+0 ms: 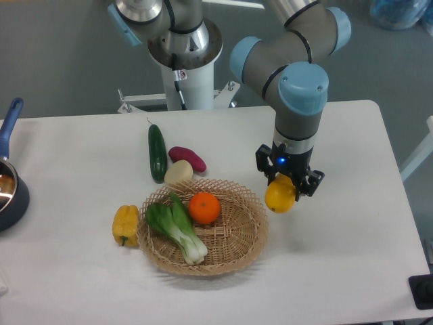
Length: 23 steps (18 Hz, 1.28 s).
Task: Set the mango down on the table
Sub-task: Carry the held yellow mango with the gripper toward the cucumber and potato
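Note:
The mango (pixel 280 196) is a smooth yellow fruit with an orange tinge, held between the black fingers of my gripper (pixel 287 183). The gripper is shut on its upper part, just right of the wicker basket's rim. The mango hangs well above the white table (pixel 345 223); it does not touch the surface. The top of the mango is hidden by the gripper.
A round wicker basket (pixel 233 254) holds an orange (pixel 204 207) and a bok choy (pixel 176 227). A yellow bell pepper (pixel 125 224) lies left of it. A cucumber (pixel 157 152), a purple sweet potato (pixel 187 158) and a pale potato (pixel 178 172) lie behind. A blue-handled pot (pixel 8 189) stands at the left edge.

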Available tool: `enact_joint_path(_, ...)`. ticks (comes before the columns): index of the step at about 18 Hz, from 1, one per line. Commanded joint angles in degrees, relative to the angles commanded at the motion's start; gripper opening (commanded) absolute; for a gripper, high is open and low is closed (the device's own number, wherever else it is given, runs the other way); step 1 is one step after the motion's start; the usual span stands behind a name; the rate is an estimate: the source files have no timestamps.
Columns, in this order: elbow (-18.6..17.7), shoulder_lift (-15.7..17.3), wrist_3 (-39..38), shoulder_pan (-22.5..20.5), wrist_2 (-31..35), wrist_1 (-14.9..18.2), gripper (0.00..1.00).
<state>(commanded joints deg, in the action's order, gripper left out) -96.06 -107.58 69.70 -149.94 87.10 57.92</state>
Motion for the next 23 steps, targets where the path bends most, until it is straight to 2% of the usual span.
enact_joint_path(5, -0.35, -0.17, -1.13, 0.35, 0.44, 0.18, 0.19)
enact_joint_path(7, -2.1, -0.26, -2.28, 1.22, 1.84, -0.09, 0.19)
enact_joint_path(11, -7.46, 1.05, -2.73, 3.08, 3.96, -0.87, 0.2)
enact_joint_path(14, -12.99, 3.51, -0.28, 3.08, 3.96, -5.09, 0.2)
enact_joint_path(18, -19.85, 8.07, 10.79, 2.99, 3.78, -5.19, 0.2)
enact_joint_path(21, -23.63, 10.72, 14.49, 3.07, 4.04, -5.1, 0.2)
enact_joint_path(23, -24.78, 11.16, 15.11, 3.08, 4.92, -5.19, 0.2)
